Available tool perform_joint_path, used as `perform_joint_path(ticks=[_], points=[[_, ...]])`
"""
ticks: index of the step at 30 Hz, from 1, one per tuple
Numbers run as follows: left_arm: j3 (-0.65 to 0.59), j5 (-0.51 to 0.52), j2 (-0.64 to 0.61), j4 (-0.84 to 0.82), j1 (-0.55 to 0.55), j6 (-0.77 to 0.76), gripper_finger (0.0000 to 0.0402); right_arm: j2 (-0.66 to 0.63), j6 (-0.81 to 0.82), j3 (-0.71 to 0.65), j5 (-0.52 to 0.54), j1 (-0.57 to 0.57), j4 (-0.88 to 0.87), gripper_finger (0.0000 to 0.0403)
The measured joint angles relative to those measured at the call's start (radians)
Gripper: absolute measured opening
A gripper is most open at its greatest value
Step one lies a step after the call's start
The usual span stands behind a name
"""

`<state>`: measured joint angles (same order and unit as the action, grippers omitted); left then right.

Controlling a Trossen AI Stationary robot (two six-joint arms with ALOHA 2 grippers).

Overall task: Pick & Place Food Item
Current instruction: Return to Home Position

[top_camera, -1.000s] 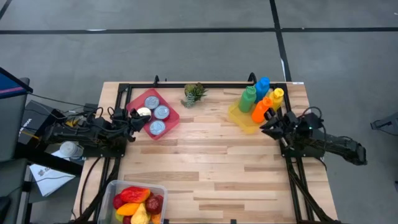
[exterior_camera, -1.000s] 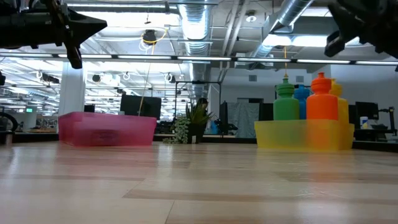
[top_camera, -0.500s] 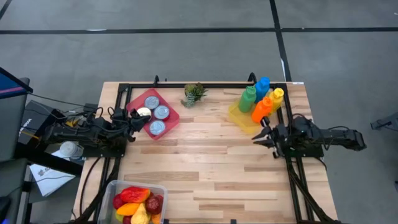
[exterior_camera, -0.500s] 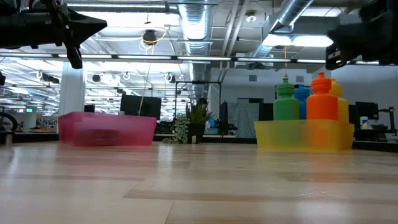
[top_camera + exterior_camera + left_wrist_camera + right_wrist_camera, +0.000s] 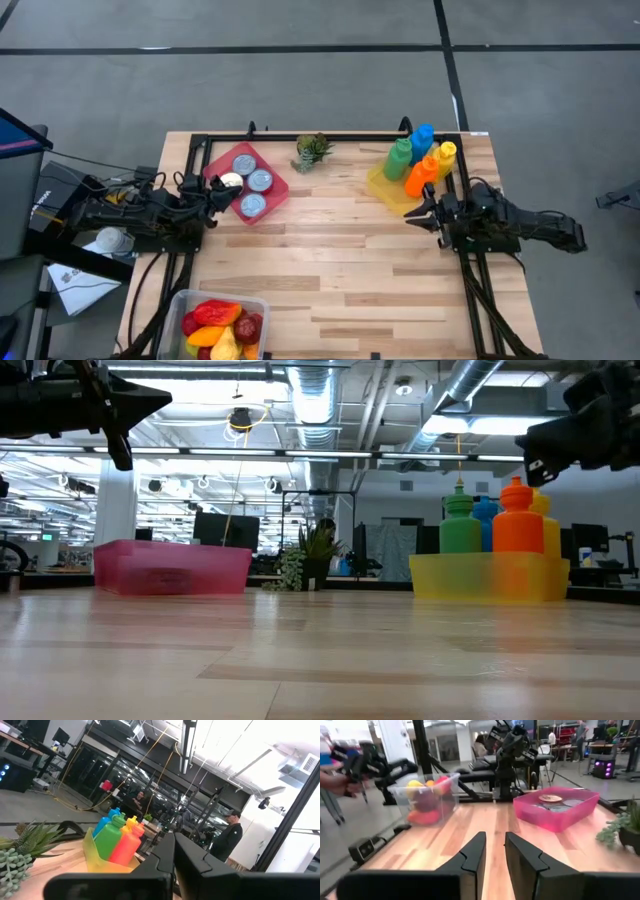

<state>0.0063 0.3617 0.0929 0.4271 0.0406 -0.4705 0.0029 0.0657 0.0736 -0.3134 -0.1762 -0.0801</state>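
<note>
The pale slatted wooden desk (image 5: pixel 340 270) stood on a grey concrete floor (image 5: pixel 300 80). At its near left corner sat the clear plastic bin (image 5: pixel 176 305), full of red and yellow fruit (image 5: pixel 218 325). A pink plastic tray (image 5: pixel 170 567) lay towards the far left corner, and a yellow tray (image 5: pixel 480 575) of coloured bottles (image 5: pixel 418 160) towards the far right. The left gripper (image 5: pixel 218 192) hung beside the pink tray, fingers together. The right gripper (image 5: pixel 420 213) hung just beside the yellow tray, fingers slightly apart. Silver ducts (image 5: pixel 320 385) crossed the ceiling.

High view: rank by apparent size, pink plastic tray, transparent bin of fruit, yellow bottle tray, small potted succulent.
1. transparent bin of fruit, even cut off by the frame edge
2. pink plastic tray
3. yellow bottle tray
4. small potted succulent
</note>
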Motion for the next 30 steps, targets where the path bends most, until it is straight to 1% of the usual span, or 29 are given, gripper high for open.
perform_joint_path(ticks=[2,3,4,10,18,26,30], points=[[0.0,0.0,0.0,0.0,0.0,0.003,0.0,0.004,0.03,-0.035,-0.003,-0.002,0.047,0.0066],[0.0,-0.001,0.0,0.0,0.0,0.003,0.0,0.005,0.039,-0.054,0.0,0.001,0.106,0.0066],[0.0,-0.001,0.0,0.0,0.0,0.003,0.0,0.006,0.02,-0.065,-0.003,0.005,0.138,0.0066],[0.0,0.0,0.025,0.001,0.0,0.002,0.0,0.003,-0.059,-0.067,0.011,0.019,0.14,0.0066],[0.0,0.0,0.052,0.002,0.0,-0.006,0.0,0.003,-0.061,-0.067,0.008,0.019,0.141,0.0066],[0.0,0.0,0.054,0.0,0.0,-0.006,0.0,0.003,0.107,-0.067,0.008,0.019,0.141,0.0066],[0.0,0.0,0.054,0.0,0.0,-0.006,0.0,0.003,0.126,-0.067,0.008,0.019,0.141,0.0066]])
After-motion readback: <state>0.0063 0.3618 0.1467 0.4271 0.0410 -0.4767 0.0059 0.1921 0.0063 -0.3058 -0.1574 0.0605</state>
